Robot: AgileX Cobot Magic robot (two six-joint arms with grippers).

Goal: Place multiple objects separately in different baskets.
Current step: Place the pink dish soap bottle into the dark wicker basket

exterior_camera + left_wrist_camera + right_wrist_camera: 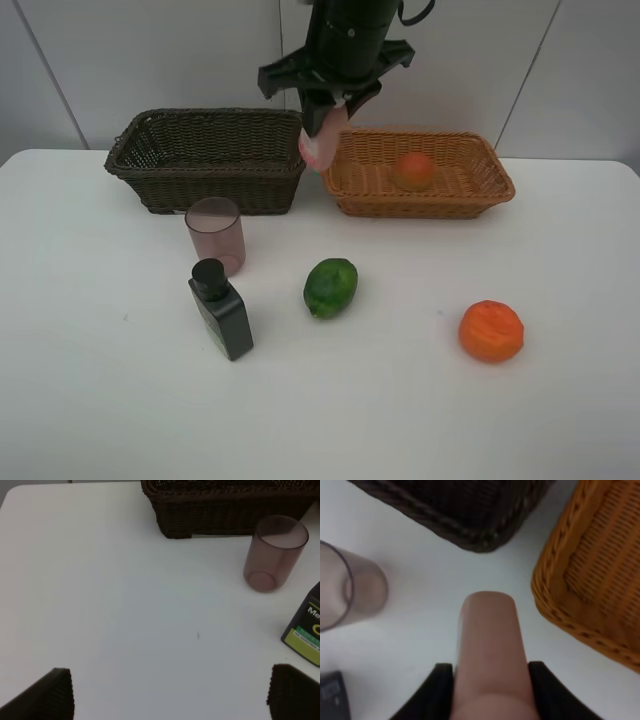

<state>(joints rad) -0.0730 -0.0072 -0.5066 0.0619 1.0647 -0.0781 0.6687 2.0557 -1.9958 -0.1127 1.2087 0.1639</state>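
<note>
My right gripper (333, 102) hangs above the gap between the two baskets, shut on the pink bottle (318, 146), which points down from its jaws. In the right wrist view the pink bottle (490, 650) sits between the dark fingers (441, 692). The dark brown basket (200, 114) looks empty. The tan-orange basket (420, 203) holds the peach-coloured fruit (415, 170). On the table stand the mauve cup (215, 235) and black bottle (222, 312), with the lime (331, 287) and orange (491, 330). My left gripper (172, 692) is open over bare table, out of the exterior high view.
In the left wrist view the mauve cup (275, 552), the black bottle (306, 635) and a corner of the dark basket (225, 510) lie ahead of the open fingers. White tabletop (100, 400) spreads around the items; a pale wall stands behind the baskets.
</note>
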